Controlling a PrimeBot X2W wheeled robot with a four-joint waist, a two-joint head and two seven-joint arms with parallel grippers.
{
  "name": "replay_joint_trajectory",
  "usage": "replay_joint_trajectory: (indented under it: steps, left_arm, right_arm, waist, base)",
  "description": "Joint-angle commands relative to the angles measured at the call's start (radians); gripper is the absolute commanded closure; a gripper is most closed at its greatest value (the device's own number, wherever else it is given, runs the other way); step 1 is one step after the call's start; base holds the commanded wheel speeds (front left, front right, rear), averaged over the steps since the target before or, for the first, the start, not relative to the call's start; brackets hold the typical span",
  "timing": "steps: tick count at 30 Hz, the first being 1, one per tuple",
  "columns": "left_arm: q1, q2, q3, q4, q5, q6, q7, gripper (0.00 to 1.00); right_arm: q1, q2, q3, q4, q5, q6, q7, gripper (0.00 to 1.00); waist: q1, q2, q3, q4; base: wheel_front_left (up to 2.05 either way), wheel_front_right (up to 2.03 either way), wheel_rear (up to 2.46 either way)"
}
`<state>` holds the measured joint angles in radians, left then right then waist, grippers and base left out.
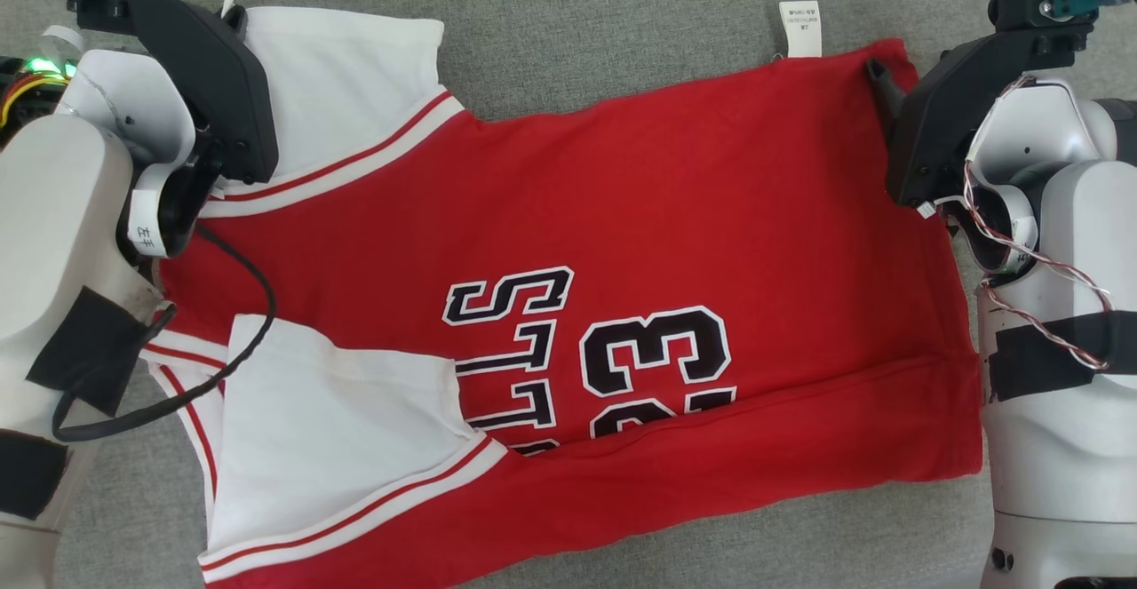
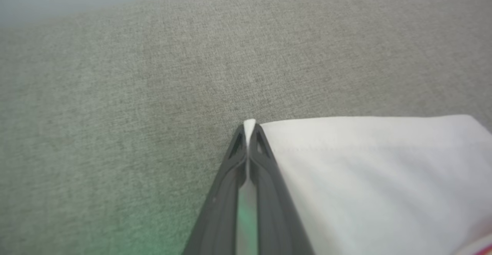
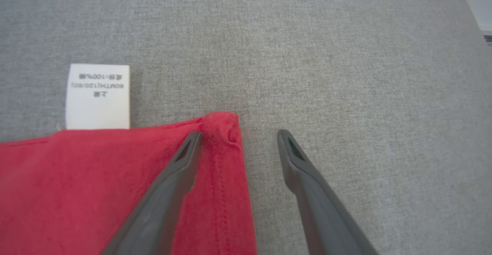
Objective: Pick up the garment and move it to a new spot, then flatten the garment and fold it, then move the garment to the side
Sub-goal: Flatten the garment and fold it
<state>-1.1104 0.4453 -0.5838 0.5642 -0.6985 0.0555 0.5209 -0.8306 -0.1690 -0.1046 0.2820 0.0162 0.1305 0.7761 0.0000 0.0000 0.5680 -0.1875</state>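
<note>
At the left, the left gripper (image 2: 249, 132) has its fingers pressed together on a thin sliver of the white sleeve (image 2: 365, 170), right at its edge. So shallow a bite could slip free under a pull. The red jersey (image 1: 675, 216) lies spread on the grey fabric surface (image 2: 115, 93), its label (image 3: 98, 95) poking out. At the right, the right gripper (image 3: 238, 137) has its fingers spread astride the hem corner. Closing may bunch the corner or push it aside, and a one-sided lift would skew the cloth.

Head view straight down on the garment (image 1: 666, 198), wrist views close and low at its far corners
</note>
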Motion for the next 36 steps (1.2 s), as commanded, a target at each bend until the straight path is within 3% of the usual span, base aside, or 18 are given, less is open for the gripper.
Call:
replay_joint_trajectory:
  steps: [1, 5, 6, 7, 8, 10, 19, 24, 32, 36]
  left_arm:
    - [0.053, -0.003, -0.017, 0.017, -0.017, -0.001, 0.019, 1.0]
    - [0.053, -0.003, -0.02, 0.011, -0.018, 0.0, 0.021, 1.0]
    - [0.053, -0.004, -0.02, 0.011, -0.016, -0.001, 0.02, 1.0]
    - [0.055, -0.004, -0.02, 0.011, -0.018, -0.002, 0.019, 1.0]
    - [0.055, -0.004, -0.02, 0.011, -0.017, -0.002, 0.018, 1.0]
    - [0.058, -0.004, -0.02, 0.011, -0.019, -0.001, 0.009, 1.0]
    - [0.062, -0.023, -0.005, 0.0, -0.02, -0.021, -0.103, 1.0]
    - [0.094, -0.039, 0.025, -0.015, -0.068, -0.065, -0.18, 1.0]
    - [0.214, -0.072, 0.074, -0.101, -0.167, -0.113, -0.274, 1.0]
    - [0.307, -0.083, 0.068, -0.169, -0.192, -0.112, -0.291, 1.0]
  right_arm:
    - [-0.005, -0.003, 0.008, 0.007, 0.009, 0.001, -0.004, 0.0]
    - [-0.014, -0.019, 0.045, 0.056, 0.046, 0.001, 0.0, 0.04]
    - [-0.015, -0.023, 0.054, 0.065, 0.055, 0.001, 0.002, 0.34]
    - [-0.016, -0.026, 0.06, 0.073, 0.062, 0.001, 0.002, 0.51]
    - [-0.018, -0.028, 0.063, 0.08, 0.068, 0.001, -0.001, 0.57]
    - [-0.017, -0.038, 0.074, 0.103, 0.08, 0.001, -0.002, 1.0]
    - [-0.007, -0.055, 0.05, 0.128, 0.066, 0.0, -0.092, 1.0]
    - [0.034, -0.055, 0.036, 0.109, 0.067, 0.0, -0.143, 1.0]
    - [0.161, -0.086, -0.013, 0.03, 0.058, 0.0, -0.247, 1.0]
    - [0.262, -0.086, -0.04, -0.025, 0.058, 0.0, -0.288, 1.0]
  waist:
    - [0.0, 0.0, -0.001, 0.001]
    - [0.0, 0.0, -0.002, 0.006]
    - [0.0, 0.0, -0.003, 0.007]
    - [0.0, 0.0, -0.005, 0.008]
    - [0.0, 0.0, -0.006, 0.009]
    - [0.0, 0.0, -0.012, 0.011]
    - [0.0, 0.0, -0.055, 0.021]
    - [0.0, 0.0, -0.099, 0.033]
    - [0.0, 0.0, -0.195, 0.089]
    - [0.0, 0.0, -0.244, 0.124]
  base:
    - [0.0, 0.0, 0.0]
    - [0.0, 0.0, 0.0]
    - [0.0, 0.0, 0.0]
    - [0.0, 0.0, 0.0]
    - [0.0, 0.0, 0.0]
    - [0.0, 0.0, 0.0]
    - [0.0, 0.0, 0.0]
    - [0.0, 0.0, 0.0]
    - [0.0, 0.0, 0.0]
    - [0.0, 0.0, 0.0]
